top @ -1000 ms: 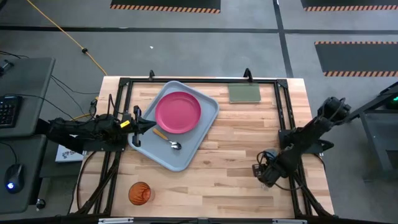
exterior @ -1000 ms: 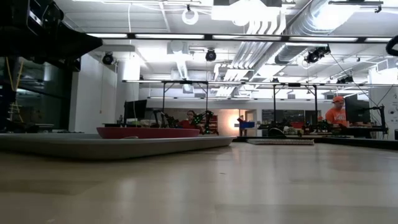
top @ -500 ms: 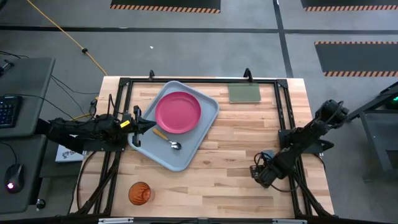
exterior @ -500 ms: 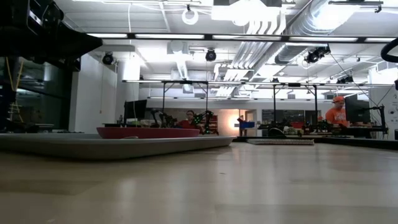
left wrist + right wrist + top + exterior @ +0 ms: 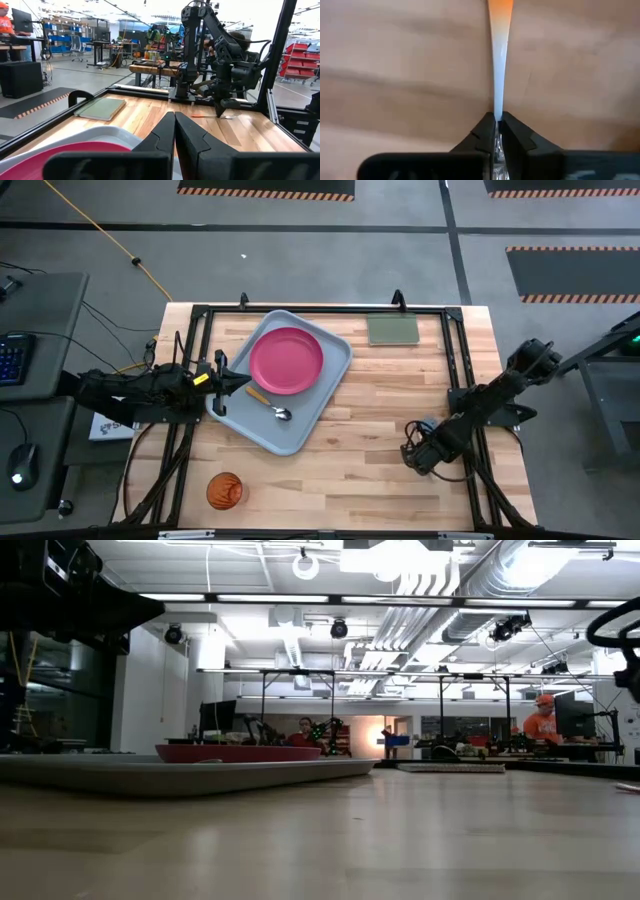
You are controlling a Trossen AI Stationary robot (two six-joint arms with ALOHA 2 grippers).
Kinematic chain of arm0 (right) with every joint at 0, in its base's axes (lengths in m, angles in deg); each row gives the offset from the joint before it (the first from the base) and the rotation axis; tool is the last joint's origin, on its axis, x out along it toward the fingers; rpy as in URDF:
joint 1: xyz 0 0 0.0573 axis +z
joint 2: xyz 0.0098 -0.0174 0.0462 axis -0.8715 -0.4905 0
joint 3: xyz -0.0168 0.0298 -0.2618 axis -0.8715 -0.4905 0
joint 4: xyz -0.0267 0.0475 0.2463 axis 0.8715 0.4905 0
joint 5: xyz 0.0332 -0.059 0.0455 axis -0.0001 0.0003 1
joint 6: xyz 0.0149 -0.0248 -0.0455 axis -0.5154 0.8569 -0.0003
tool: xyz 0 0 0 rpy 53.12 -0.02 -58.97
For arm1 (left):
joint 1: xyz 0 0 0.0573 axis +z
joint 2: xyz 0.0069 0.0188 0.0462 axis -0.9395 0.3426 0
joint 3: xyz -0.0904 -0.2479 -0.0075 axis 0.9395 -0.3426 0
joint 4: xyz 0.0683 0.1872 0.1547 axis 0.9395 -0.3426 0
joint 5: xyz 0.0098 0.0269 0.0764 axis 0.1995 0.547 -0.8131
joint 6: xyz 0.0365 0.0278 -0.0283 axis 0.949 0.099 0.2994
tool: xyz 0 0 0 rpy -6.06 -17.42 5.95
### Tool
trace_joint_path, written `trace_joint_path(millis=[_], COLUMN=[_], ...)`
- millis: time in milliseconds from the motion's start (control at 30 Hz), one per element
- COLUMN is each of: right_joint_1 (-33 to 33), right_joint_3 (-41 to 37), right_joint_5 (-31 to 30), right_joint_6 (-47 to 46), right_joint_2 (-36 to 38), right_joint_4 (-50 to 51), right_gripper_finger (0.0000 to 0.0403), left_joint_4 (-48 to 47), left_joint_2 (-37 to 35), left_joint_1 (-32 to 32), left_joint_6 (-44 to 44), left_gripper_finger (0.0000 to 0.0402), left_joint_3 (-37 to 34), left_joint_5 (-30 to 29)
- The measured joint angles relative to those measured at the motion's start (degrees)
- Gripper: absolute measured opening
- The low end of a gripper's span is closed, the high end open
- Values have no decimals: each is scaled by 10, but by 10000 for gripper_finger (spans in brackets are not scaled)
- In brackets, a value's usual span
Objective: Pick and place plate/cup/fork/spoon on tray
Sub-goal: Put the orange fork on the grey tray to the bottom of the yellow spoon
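Note:
The grey-blue tray [image 5: 300, 430] lies at the table's left, holding the pink plate [image 5: 287, 360] and the spoon [image 5: 272, 409]. The orange cup [image 5: 224, 490] stands near the front left edge. The fork [image 5: 210, 116] lies on the wood at the right, its orange handle [image 5: 500, 10] pointing away from my right gripper [image 5: 415, 456], which is shut on it. My left gripper [image 5: 243, 384] is shut and empty, hovering at the tray's left rim. My right gripper pinches the fork's metal part [image 5: 496, 107] between its two fingers, which come from above and point down. The fingers [image 5: 515, 137] close on its two sides. The metal neck and orange handle run out beyond the fingertips. The fork lies flat on the table.
A flat green pad [image 5: 392, 330] lies at the far right of the table. A black frame [image 5: 455, 360] runs round the table's edges. Bare wood stretches between the tray and my right gripper. People sit at benches in the room beyond.
My right gripper has edged toward the table's left edge, and its fingers have come together on the fork. The fork stays on the table.

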Motion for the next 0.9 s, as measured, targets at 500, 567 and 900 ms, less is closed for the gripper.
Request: trace_joint_path(millis=[500,567,900], right_joint_1=[-103,-132,-273], right_joint_3=[90,94,95], right_joint_5=[-164,-176,-108], right_joint_6=[279,346,671], right_joint_2=[32,32,-29], right_joint_4=[-51,-92,-376], right_gripper_finger=[3,3,1], left_joint_4=[0,0,0], left_joint_2=[0,0,0], left_joint_1=[0,0,0], left_joint_6=[-1,0,-1], left_gripper_finger=[3,3,3], left_joint_3=[0,0,0], left_joint_5=[0,0,0])
